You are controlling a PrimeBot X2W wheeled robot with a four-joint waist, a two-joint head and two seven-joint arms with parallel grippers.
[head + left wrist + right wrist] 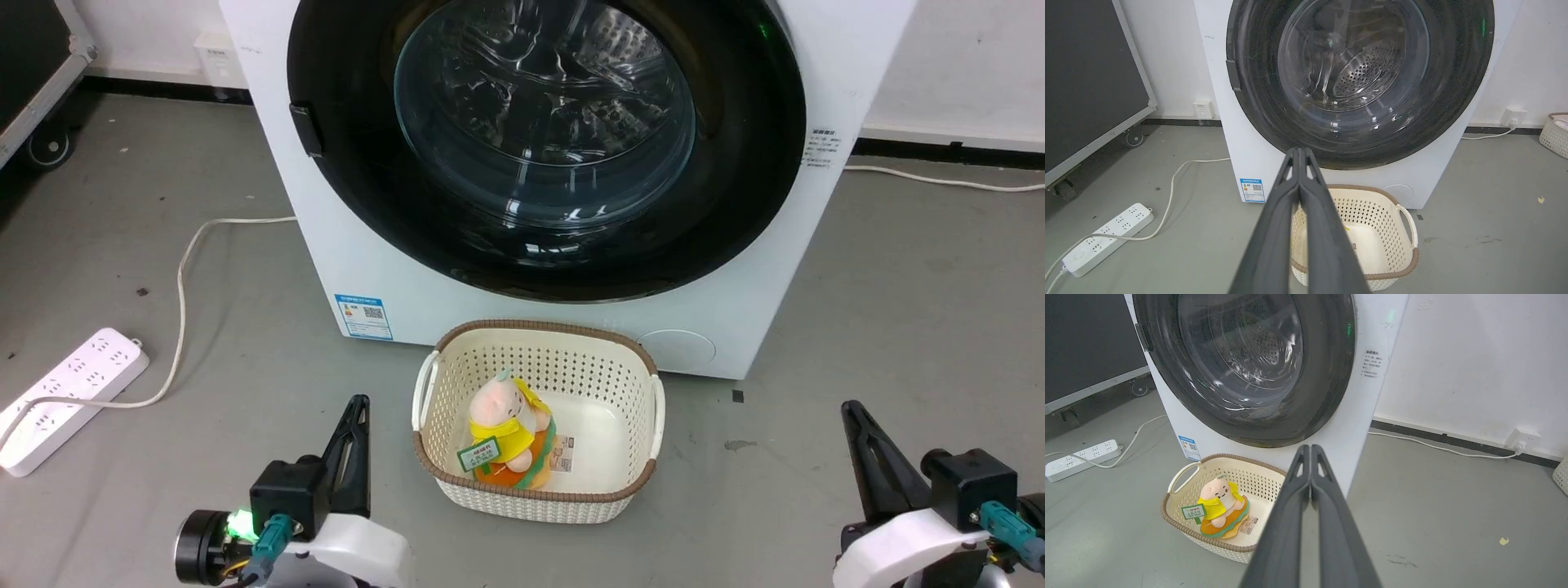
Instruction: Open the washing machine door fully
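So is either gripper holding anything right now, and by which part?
Nothing is held. The left gripper and right gripper are both shut and empty, clear of the washing machine door.

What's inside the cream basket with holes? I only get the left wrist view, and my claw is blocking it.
Observer: A pink plush toy in yellow clothes lies in the cream perforated plastic basket, near its left wall.
Operator: Where's my other claw?
Observer: The right claw hangs low, right of the basket, shut, pointing towards the big white washing machine.
Operator: Is anything written on that machine's right edge?
Observer: Yes, a small block of black printed text, too small to read.
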